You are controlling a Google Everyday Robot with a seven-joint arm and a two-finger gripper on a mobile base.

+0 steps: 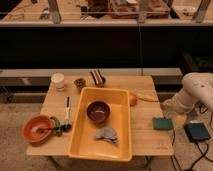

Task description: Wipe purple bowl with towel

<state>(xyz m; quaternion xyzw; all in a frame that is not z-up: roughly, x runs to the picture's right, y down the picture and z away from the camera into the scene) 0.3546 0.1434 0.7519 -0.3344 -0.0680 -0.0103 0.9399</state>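
Where the gripper is: the white arm's (198, 90) two-finger gripper (174, 107) hangs by the right edge of the light wooden table (150, 139), well apart from the tray.
Gripper state: released, fingers spread, grasping nothing.
Tray: a deep yellow rectangular plastic tray (80, 139) sits mid-table.
Purple bowl: the small round dark purple-maroon bowl (98, 111) stands upright inside the tray, in its far half, with its lighter inside showing.
Towel: the small crumpled grey-blue cloth towel (107, 134) lies on the tray floor, near the bowl on its near side and not touching it.
Sponge: a dark green square sponge (162, 123) lies flat on the table right of the tray, near the gripper.
Orange bowl: a round orange-red bowl (28, 125) holding utensils sits at the table's left front corner.
Back of table: a white cup (58, 81) and a small brown bowl (79, 82) stand side by side behind the tray.
Floor: a flat black box (197, 131) lies beside the table, below the arm.
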